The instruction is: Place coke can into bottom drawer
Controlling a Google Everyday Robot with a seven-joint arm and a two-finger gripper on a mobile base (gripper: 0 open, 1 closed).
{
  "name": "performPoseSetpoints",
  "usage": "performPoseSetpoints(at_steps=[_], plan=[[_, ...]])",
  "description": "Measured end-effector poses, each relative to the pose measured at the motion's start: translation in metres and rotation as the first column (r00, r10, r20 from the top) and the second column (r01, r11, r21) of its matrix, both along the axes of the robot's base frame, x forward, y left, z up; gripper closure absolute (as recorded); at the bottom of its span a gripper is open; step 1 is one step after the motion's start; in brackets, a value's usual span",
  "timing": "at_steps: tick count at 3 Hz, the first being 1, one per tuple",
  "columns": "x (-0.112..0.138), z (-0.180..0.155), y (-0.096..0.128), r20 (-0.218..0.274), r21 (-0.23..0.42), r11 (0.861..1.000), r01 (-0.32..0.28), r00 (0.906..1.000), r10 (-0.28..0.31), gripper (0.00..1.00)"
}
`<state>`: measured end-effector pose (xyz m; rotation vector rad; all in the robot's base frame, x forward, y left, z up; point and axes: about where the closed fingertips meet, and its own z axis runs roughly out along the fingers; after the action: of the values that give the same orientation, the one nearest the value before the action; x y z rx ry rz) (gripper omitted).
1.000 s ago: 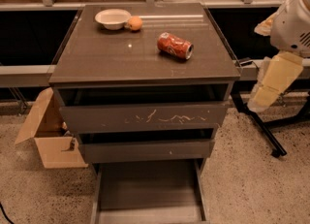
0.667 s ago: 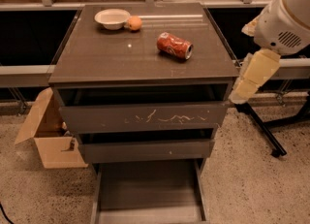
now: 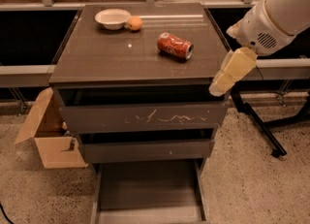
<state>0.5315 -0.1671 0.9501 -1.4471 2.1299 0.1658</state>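
Observation:
The coke can (image 3: 174,45) is red with white markings and lies on its side on the dark cabinet top (image 3: 97,58), right of centre. The bottom drawer (image 3: 147,189) is pulled out at the foot of the cabinet, a shallow tray with a flat grey floor and nothing in it. My gripper (image 3: 219,86) hangs from the white arm at the cabinet's right front corner, right of and nearer than the can and apart from it. It holds nothing that I can see.
A white bowl (image 3: 112,18) and an orange fruit (image 3: 134,23) sit at the back left of the top. The scratched drawer front (image 3: 143,119) and a plain one (image 3: 145,150) are shut above. An open cardboard box (image 3: 46,136) stands on the floor to the left. A black stand leg (image 3: 261,131) crosses the floor on the right.
The arm has swung left from the right edge of view, bringing the gripper up to the cabinet's right front corner. The can and drawers have not moved.

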Motion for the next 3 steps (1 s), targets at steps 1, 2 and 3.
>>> performPoseSetpoints(at_steps=[1, 2, 3], plan=[[0.015, -0.003, 0.005, 0.011, 0.017, 1.000, -0.010, 0.9999, 0.010, 0.00], [0.075, -0.014, 0.017, 0.017, 0.091, 0.996, -0.016, 0.9998, 0.015, 0.00], [0.119, -0.027, 0.025, 0.009, 0.147, 0.989, 0.024, 0.9996, -0.025, 0.00]])
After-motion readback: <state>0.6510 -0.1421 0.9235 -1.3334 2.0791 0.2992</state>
